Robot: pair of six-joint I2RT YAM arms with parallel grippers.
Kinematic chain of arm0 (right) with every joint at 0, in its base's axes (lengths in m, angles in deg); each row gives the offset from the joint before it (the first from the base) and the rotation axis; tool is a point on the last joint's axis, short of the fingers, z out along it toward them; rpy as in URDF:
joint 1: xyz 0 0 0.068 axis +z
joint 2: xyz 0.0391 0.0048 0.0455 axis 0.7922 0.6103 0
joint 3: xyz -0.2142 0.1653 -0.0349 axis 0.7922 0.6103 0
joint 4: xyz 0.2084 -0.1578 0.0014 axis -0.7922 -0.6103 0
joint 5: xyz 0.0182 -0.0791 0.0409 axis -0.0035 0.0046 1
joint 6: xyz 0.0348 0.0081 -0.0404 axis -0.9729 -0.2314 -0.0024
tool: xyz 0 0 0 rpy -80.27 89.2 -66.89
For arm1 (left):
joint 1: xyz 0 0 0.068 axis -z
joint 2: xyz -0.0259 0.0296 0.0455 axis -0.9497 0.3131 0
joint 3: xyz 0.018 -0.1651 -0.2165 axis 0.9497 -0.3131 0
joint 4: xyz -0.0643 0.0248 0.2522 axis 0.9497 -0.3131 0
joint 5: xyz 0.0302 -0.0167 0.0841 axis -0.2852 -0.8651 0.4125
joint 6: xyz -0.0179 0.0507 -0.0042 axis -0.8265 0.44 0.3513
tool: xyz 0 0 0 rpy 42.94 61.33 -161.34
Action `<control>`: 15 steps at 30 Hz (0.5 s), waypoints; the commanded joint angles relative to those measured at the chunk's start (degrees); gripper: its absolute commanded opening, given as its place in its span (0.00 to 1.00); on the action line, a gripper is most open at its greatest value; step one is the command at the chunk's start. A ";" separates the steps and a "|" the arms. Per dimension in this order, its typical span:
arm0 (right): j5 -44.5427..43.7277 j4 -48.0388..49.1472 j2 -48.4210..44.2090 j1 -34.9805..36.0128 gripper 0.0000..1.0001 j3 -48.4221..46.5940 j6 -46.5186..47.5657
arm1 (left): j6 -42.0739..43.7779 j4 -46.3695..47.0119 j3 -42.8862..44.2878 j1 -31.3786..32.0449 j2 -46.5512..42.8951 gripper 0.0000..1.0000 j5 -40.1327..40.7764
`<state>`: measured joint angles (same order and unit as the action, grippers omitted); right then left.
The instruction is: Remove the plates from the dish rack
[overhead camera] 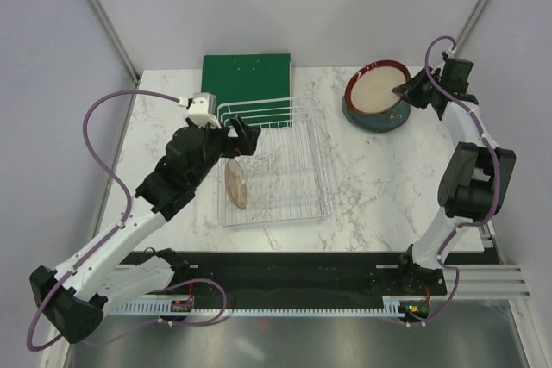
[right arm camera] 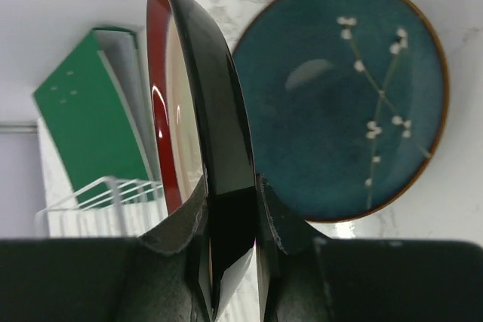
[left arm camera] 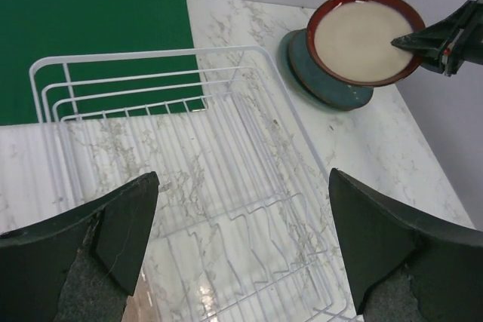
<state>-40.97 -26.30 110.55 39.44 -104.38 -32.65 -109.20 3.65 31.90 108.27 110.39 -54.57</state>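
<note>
The left gripper [left arm camera: 243,186] is held above the dish rack [overhead camera: 280,165], its jaws spread wide with nothing between them. One brownish-pink plate [overhead camera: 236,185] is seen standing on edge in the rack's near left part. A green board [overhead camera: 247,75] lies at the rack's far end. On the right, the maroon-rimmed plate [overhead camera: 378,90] is pinched at its rim by the right gripper [overhead camera: 404,90] over a teal plate [overhead camera: 379,121] lying on the table [overhead camera: 371,196]; whether the two plates touch cannot be told.
</note>
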 commanded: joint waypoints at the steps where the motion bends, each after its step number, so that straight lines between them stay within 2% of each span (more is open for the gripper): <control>1: 1.66 2.25 6.10 0.03 0.00 -7.42 -0.71 | 3.90 -5.86 -1.82 0.40 -4.50 1.00 5.08; 8: 2.80 3.57 15.33 -1.02 0.00 -13.50 -0.88 | 3.90 -9.91 -3.49 0.40 -5.74 1.00 8.25; 15: 3.24 3.22 19.30 -2.25 0.00 -15.35 -1.76 | 4.25 -10.96 -3.84 0.40 -6.00 1.00 8.52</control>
<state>-41.13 -27.11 129.00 37.74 -116.60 -33.20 -107.32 -6.80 27.88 108.51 104.97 -47.81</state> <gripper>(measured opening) 0.270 0.995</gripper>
